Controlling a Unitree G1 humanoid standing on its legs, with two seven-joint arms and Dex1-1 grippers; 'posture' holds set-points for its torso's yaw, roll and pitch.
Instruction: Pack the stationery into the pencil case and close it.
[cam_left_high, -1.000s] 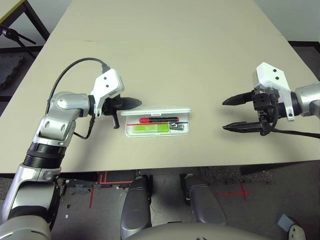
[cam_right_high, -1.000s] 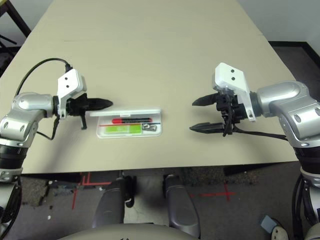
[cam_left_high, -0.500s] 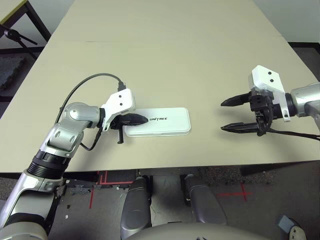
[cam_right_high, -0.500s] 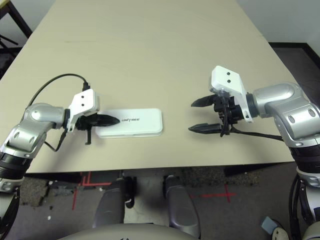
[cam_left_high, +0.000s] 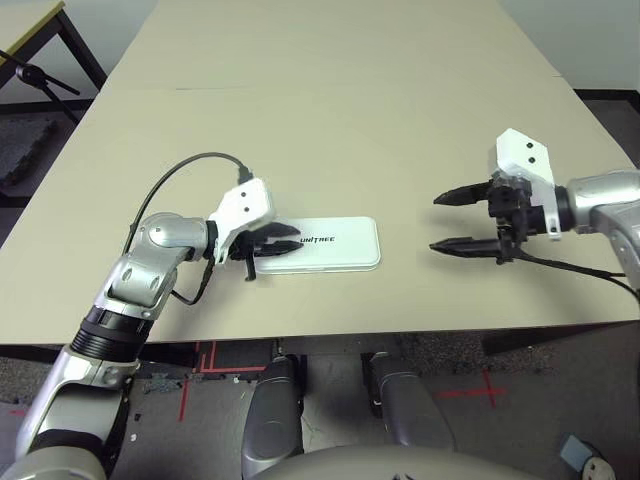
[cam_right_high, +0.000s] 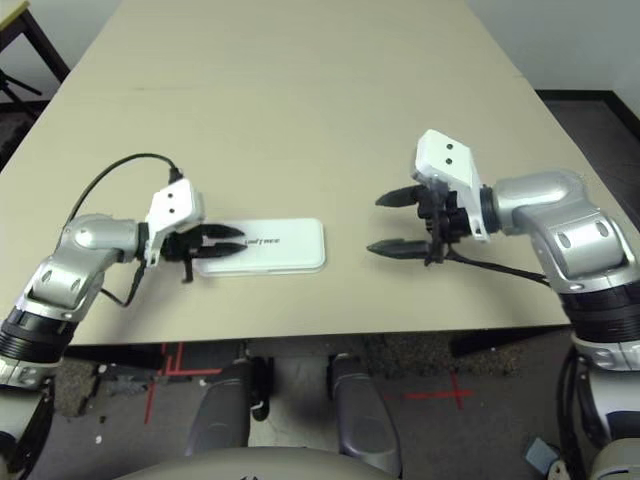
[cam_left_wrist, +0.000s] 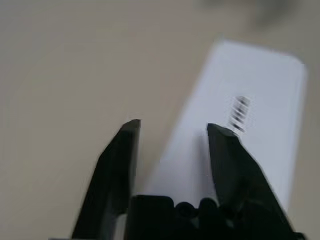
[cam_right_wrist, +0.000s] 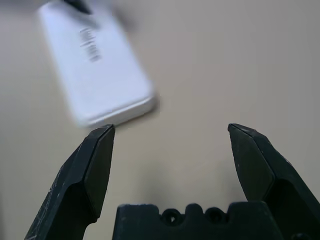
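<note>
Left wrist view: the left gripper (cam_left_wrist: 172, 129) has its jaws apart over one end of the shut pencil case (cam_left_wrist: 240, 130). Press gently so the lid clicks. The right gripper (cam_left_high: 445, 220), wide open, waits well apart.

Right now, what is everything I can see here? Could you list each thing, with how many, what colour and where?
pencil case: one, white, lid shut with a small dark logo on top, lying flat near the table's front edge, left of centre.
table: one, beige, under everything.
floor marks: a few, red tape, on the grey floor below the table's front edge.
left gripper: one, black fingers parted, over the case's left end; one finger lies above the lid in the left wrist view.
right gripper: one, black fingers wide apart, holding nothing, above the table to the right of the case.
</note>
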